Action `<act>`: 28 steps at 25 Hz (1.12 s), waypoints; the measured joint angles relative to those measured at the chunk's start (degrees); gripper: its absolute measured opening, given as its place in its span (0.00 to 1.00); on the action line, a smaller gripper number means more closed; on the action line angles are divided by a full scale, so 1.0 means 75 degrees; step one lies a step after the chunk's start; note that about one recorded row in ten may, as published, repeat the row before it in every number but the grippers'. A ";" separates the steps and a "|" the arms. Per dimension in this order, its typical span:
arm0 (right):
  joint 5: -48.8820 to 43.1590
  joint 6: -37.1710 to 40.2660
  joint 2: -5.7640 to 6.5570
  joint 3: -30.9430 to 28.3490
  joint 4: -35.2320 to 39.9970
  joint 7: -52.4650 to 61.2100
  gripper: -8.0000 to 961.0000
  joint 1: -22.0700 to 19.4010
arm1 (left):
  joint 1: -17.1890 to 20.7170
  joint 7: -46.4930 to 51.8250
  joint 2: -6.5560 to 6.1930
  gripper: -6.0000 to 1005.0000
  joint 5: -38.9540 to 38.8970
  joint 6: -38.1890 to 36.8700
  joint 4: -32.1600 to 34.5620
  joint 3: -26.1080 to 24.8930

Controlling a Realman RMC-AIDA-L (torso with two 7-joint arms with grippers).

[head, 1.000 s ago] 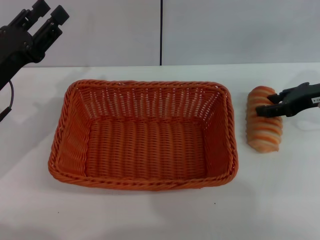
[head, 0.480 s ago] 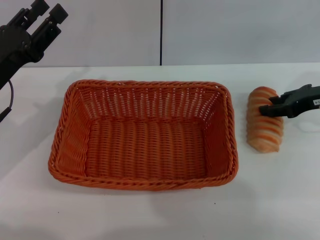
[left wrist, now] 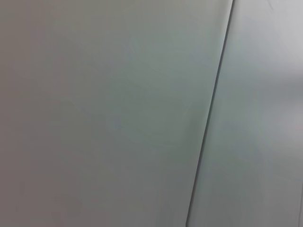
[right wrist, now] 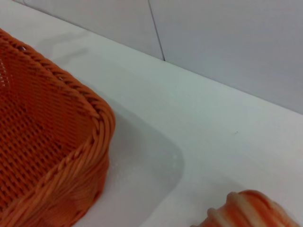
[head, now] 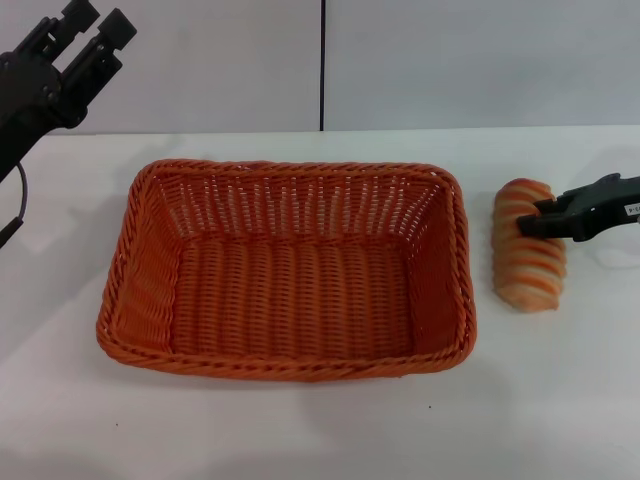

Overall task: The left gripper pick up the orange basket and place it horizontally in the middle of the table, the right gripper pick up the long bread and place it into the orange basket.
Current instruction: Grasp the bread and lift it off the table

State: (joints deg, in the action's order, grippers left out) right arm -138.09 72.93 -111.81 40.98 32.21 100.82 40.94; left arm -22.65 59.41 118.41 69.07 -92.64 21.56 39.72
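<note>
As the right gripper (head: 540, 215) closes on the bread (head: 527, 258) at right, now shifted slightly toward frame bottom beside the centred, empty basket (head: 290, 270), lift judged imminent; left gripper (head: 85, 30) spread, raised upper left.

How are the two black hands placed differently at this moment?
The left hand is raised high near the wall, away from the orange basket, its fingers apart and holding nothing. The right hand is low at the long bread, reaching in sideways over the loaf. Both are black and two-fingered.
</note>
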 joint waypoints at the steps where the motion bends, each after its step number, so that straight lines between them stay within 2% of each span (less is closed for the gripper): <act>1: 0.0002 0.0007 0.0001 -0.0011 0.0003 -0.0003 0.38 -0.0005 | 0.0008 0.0000 -0.0001 0.60 0.0000 -0.0020 -0.0003 0.0000; 28: 0.0272 0.0284 0.0095 -0.0097 0.0117 -0.0014 0.16 -0.0116 | 0.0003 -0.0014 -0.0003 0.60 -0.0176 -0.0212 -0.0133 0.0000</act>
State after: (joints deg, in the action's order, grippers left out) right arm -136.05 75.06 -111.09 40.26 33.09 100.72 40.07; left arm -22.63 59.30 118.39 67.75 -94.23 20.56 39.72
